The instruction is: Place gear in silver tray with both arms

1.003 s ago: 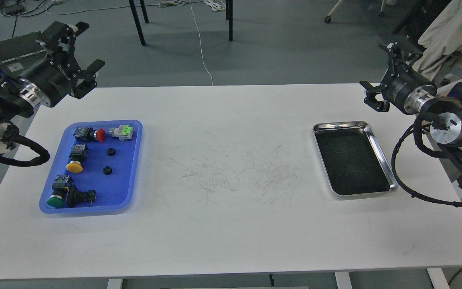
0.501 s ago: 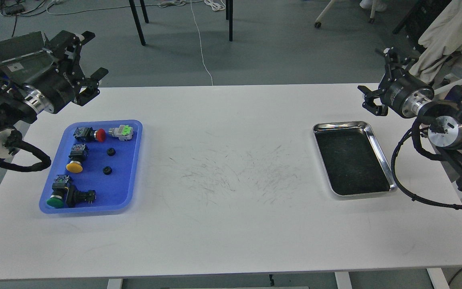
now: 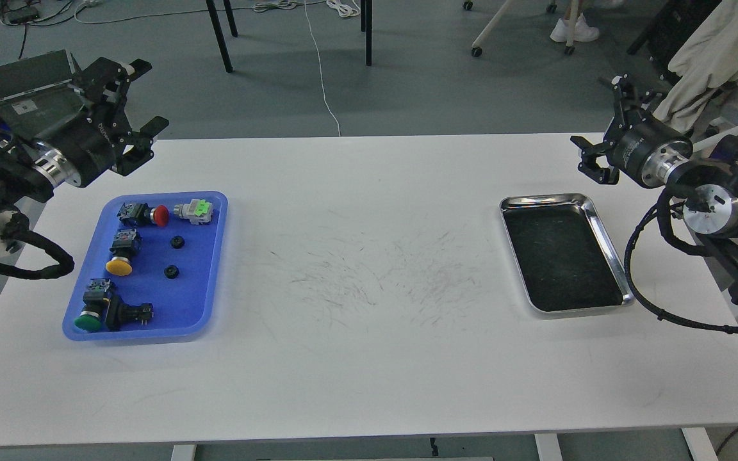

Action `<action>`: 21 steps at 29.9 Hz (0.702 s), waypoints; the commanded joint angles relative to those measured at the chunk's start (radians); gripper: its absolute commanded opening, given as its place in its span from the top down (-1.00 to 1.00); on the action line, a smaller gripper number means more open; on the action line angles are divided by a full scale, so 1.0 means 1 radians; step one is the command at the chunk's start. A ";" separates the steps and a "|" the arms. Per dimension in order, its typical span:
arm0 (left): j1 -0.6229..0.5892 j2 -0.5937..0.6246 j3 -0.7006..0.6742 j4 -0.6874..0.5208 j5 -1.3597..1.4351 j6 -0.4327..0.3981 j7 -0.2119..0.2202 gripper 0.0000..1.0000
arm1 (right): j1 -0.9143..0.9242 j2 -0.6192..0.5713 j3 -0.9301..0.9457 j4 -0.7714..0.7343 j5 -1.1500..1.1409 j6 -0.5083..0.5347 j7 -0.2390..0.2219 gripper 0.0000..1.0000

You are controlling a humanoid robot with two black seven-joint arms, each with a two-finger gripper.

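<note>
Nearest the robot, the white table (image 3: 369,358) lies bare along its front edge, with grey scuff marks across its middle, same as half a second ago. On the left, the blue tray (image 3: 205,282) hasn't shifted: a green push-button (image 3: 89,320) sits in its near corner with a black switch block (image 3: 127,313) touching beside it, then a yellow push-button (image 3: 119,264), and at the far end a red push-button (image 3: 154,215) next to a grey-and-green switch (image 3: 195,210). Two small black gears lie apart from the buttons, the nearer gear (image 3: 171,271) and the farther gear (image 3: 178,242), both still in the blue tray and untouched. Over on the right, the silver tray (image 3: 609,246) rests flat on the table, its dark bottom holding nothing, also unmoved.

Now the arms. The left gripper (image 3: 141,102) hangs above the table's far left corner, beyond the blue tray; it has drifted slightly back toward the left and a touch lower since the earlier frame. Its fingers are spread wide, holding nothing. The right gripper (image 3: 599,121) hovers at the far right edge of the table, just beyond the silver tray, barely changed from half a second ago. Its fingers stand apart too, and nothing is between them. Far behind, a pair of white shoes (image 3: 573,29) has come into view on the floor.
</note>
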 commanded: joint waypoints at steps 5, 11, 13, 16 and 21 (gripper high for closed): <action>0.001 -0.008 0.000 0.000 0.001 0.009 -0.002 -0.98 | -0.003 0.001 0.000 0.005 0.000 0.003 0.000 -0.97; -0.001 0.009 0.018 -0.005 0.013 0.002 -0.009 -0.98 | -0.003 0.001 -0.017 0.008 -0.002 0.003 0.000 -0.97; -0.004 0.031 0.046 -0.008 0.022 -0.004 -0.011 -0.98 | -0.003 -0.001 -0.018 0.008 -0.002 0.005 0.000 -0.97; -0.009 0.066 0.063 -0.042 0.067 -0.010 -0.023 -0.98 | -0.003 0.001 -0.018 0.008 -0.003 0.005 0.002 -0.97; -0.013 0.113 0.064 -0.076 0.226 -0.009 -0.025 -0.98 | -0.003 -0.001 -0.020 0.008 -0.003 0.005 0.002 -0.97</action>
